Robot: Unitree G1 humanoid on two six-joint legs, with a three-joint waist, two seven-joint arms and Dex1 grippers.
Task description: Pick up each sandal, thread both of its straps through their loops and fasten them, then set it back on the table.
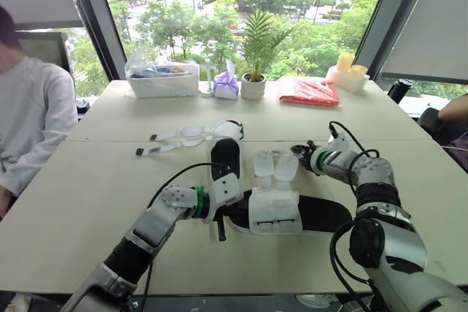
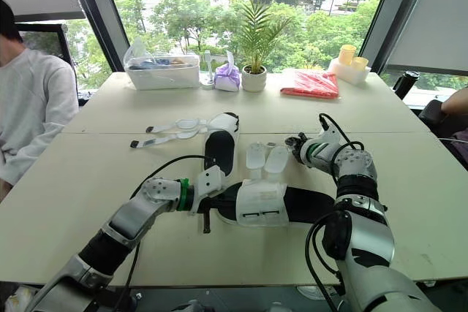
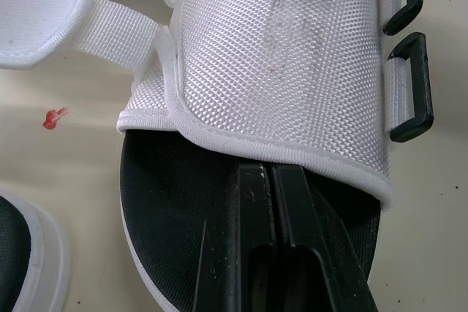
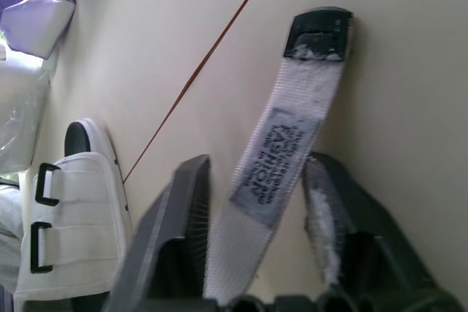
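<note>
Left jaws pressed together, tucked empty into sandal, strap point(image 4: 281, 151) between spread right jaws, seemingly unclamped

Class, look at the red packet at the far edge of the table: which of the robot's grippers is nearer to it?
Right. The right gripper sits partway across, directly short of the red packet; the left gripper is farther back, tucked into the near sandal.

The sandal point(image 3: 278, 56) is coarse white woven cloth, its footbed point(image 3: 175, 210) matt black, its loops point(image 3: 413, 85) smooth plastic
</note>
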